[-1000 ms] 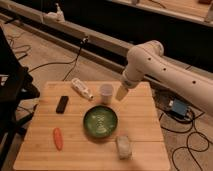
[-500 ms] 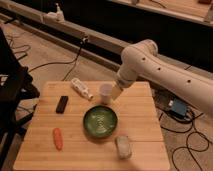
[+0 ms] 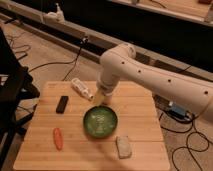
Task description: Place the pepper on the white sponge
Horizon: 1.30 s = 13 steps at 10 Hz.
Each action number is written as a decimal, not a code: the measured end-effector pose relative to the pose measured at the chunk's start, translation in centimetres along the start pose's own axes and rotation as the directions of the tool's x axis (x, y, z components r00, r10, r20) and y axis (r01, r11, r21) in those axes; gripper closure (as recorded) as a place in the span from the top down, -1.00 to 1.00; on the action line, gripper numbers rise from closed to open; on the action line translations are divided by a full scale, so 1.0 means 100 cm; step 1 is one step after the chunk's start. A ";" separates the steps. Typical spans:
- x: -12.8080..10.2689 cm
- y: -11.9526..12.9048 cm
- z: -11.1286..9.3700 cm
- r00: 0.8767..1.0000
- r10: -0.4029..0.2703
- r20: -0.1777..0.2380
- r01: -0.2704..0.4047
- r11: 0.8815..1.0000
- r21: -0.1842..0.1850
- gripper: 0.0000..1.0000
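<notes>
Just beyond the round green plate (image 3: 86, 123) hovers your gripper (image 3: 101, 98), open or closed I cannot tell; bring it left of that plate, crosswise over the small orange-red tapered pepper (image 3: 58, 138).

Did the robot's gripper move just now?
Yes. The gripper slid left: it was beyond the plate's right half, and now it hovers at the plate's far rim, closer to the bottle.

Green plate (image 3: 100, 121), white bottle (image 3: 81, 88) and black block (image 3: 62, 104) lie on a wooden table (image 3: 142, 112).
</notes>
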 end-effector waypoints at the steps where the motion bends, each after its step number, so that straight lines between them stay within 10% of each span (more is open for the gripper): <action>1: -0.011 0.013 0.008 1.000 -0.019 0.007 0.019 1.000 -0.023 0.30; 7: -0.065 0.107 0.071 0.991 -0.133 0.016 0.134 0.978 -0.160 0.30; 13: -0.057 0.099 0.078 0.996 -0.090 -0.013 0.087 0.984 -0.157 0.30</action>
